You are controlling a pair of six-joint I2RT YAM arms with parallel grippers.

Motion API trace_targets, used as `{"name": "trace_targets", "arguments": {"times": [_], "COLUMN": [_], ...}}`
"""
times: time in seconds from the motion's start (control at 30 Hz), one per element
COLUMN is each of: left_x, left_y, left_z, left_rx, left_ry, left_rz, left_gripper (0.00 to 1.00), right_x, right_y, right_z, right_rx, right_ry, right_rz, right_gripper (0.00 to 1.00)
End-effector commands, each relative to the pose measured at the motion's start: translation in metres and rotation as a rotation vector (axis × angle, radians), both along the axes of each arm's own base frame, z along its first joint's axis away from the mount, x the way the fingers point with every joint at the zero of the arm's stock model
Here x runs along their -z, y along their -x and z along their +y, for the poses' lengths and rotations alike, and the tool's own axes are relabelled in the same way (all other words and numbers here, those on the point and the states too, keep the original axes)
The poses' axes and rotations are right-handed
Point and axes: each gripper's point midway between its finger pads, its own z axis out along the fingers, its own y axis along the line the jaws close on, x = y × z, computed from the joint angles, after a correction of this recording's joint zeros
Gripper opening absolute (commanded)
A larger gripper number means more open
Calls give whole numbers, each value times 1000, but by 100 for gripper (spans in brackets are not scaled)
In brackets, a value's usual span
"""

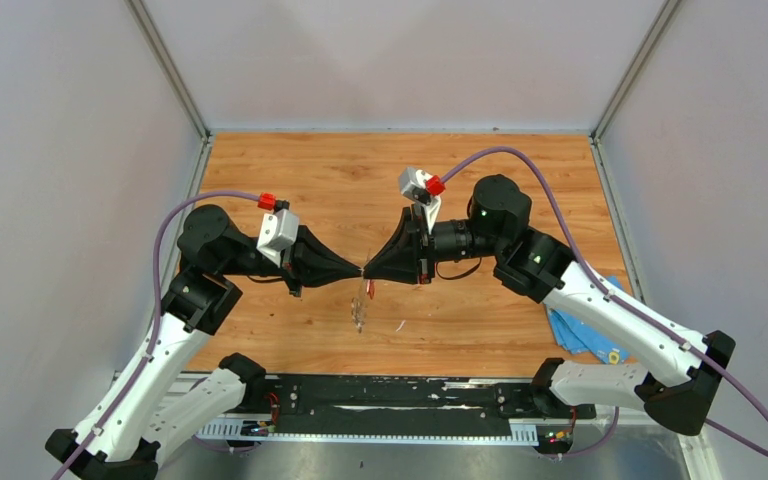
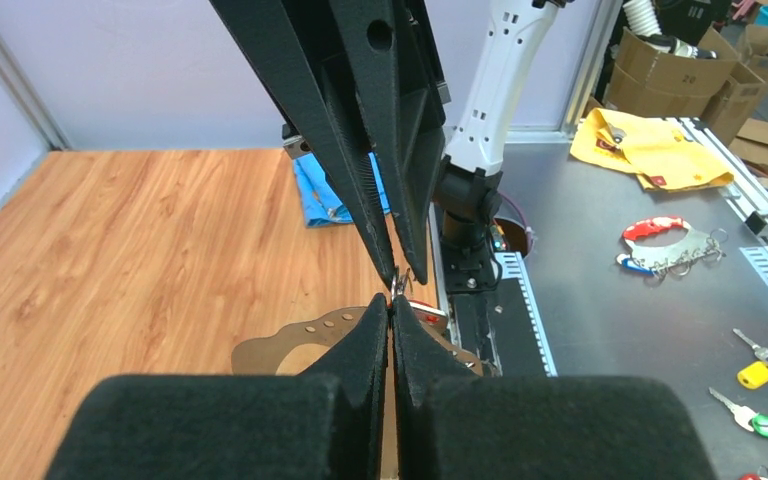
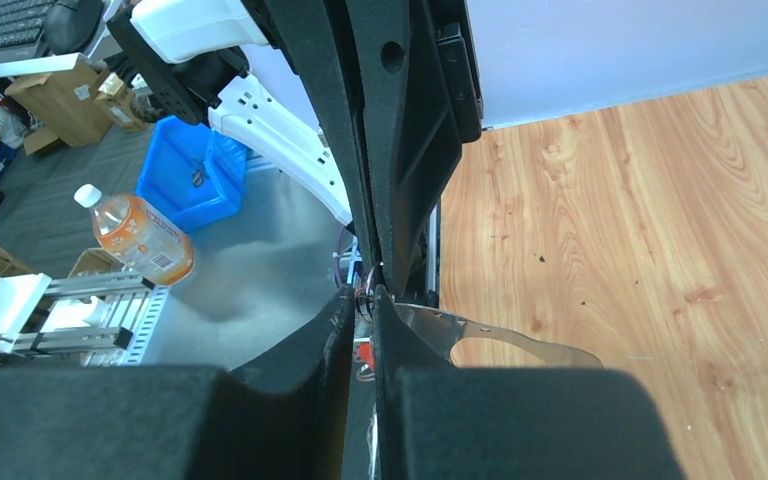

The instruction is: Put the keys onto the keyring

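Observation:
My left gripper (image 1: 357, 270) and right gripper (image 1: 369, 272) meet tip to tip above the middle of the wooden table. The keyring (image 2: 285, 340), a thin grey metal ring with a wavy edge, hangs just below the tips. It is edge-on in the top view (image 1: 358, 315) and also shows in the right wrist view (image 3: 505, 340). The left gripper (image 2: 392, 300) is shut on its top. The right gripper (image 3: 363, 293) is nearly shut on a small wire loop, and the red key (image 3: 363, 355) dangles under it (image 1: 371, 290). The blue key is on the metal surface in the left wrist view.
A blue cloth (image 1: 582, 335) lies at the table's right near corner. A thin white sliver (image 1: 398, 325) lies on the wood right of the keyring. A black rail (image 1: 380, 395) runs along the near edge between the arm bases.

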Motion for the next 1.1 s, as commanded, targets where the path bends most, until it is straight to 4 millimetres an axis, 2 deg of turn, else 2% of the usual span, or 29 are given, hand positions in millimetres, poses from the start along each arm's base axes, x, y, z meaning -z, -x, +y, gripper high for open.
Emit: {"name": "trace_targets", "arguments": {"times": [0.0,0.13,0.3,0.4,0.5,0.6,0.7,0.8,0.9,1.07], "left_x": [-15,-14,-5,15,39,51,50,51,49,47], "left_y": [3,3,3,6,8,8,7,7,8,12], "left_z": [2,1,1,3,6,8,6,4,2,2], "left_rx": [-8,-8,2,27,44,66,81,101,120,147], "left_ry": [29,27,15,-34,-112,-167,-170,-170,-169,-163], "left_rz": [-41,-37,-29,-41,-64,-60,-40,-19,3,28], "left_gripper": [0,0,0,2,13,15,16,26,31,33], "right_x": [4,5,6,8,14,22,34,40,42,43], "right_y": [-3,-6,-13,-14,-14,-13,-10,-3,0,5], "right_z": [0,1,-1,-4,-7,-9,-10,-8,-6,0], "right_rx": [1,11,53,67,65,65,54,32,13,-16], "right_ry": [8,16,53,106,168,234,329,399,432,451], "right_rz": [-2,-2,-14,-11,-1,1,6,-19,-59,-72], "right_gripper": [10,1,0,0,0,0,0,0,0,0]}}
